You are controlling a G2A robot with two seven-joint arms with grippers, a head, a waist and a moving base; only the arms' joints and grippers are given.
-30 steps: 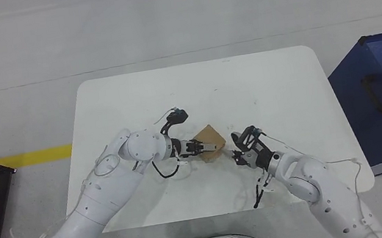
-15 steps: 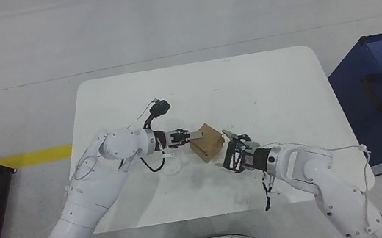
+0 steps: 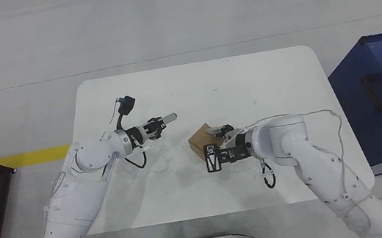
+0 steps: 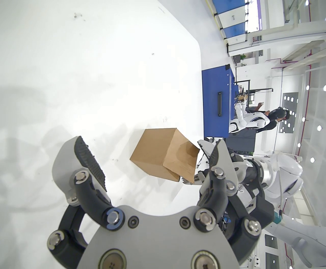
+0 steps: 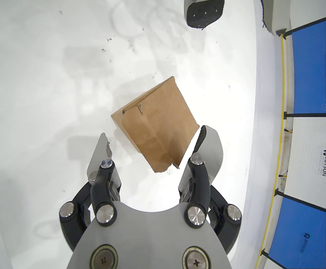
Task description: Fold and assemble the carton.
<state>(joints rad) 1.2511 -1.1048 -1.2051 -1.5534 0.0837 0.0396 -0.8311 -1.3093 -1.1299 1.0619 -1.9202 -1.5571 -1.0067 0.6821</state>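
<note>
So the carton (image 3: 204,139) is being rested about mid-table (image 3: 266,78), a bit toward the front edge and skewed to the edges. Its long axis and loose flap end are being pointed at the right gripper (image 5: 155,133). That claw is being held spread with the flap between its fingers; contact can't be told. The left gripper (image 3: 170,117) is being held spread too, well apart, toward the left edge.

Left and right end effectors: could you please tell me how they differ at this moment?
The left end effector hovers apart from the carton; the right end effector sits right at it. The left has nothing between its fingers; the right straddles the carton's loose flap. Both are open.
</note>
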